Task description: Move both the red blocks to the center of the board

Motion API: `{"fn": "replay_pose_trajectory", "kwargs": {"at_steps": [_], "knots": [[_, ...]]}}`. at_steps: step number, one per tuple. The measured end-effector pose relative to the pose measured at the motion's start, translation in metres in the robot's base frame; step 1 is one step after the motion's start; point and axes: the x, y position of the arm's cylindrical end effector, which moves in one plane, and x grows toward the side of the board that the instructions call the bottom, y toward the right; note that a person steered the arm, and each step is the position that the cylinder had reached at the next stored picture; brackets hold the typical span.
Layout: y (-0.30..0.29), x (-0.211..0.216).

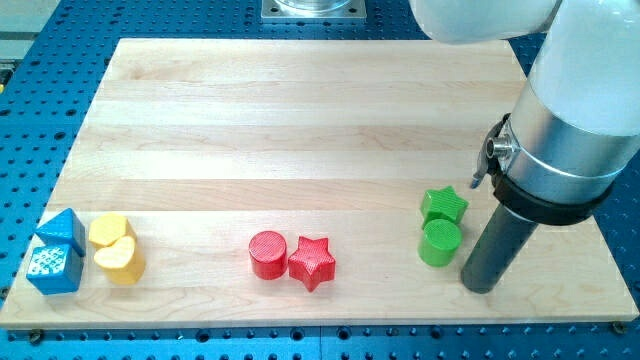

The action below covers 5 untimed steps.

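Note:
A red cylinder [267, 254] and a red star [312, 262] sit touching side by side near the view's bottom edge of the wooden board [300, 120], a little left of its middle. My tip [481, 287] rests on the board at the view's lower right, just right of the green cylinder [440, 242]. It is far to the right of both red blocks.
A green star [444, 206] sits just above the green cylinder. At the view's lower left stand a blue block [57, 252] with a patterned face and two yellow blocks, a hexagon [108, 231] and a heart [120, 262]. The arm's white and silver body [570, 130] overhangs the board's right side.

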Motion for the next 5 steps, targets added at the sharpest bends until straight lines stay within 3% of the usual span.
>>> {"fn": "replay_pose_trajectory", "kwargs": {"at_steps": [5], "knots": [[-0.0035,0.0003]]}}
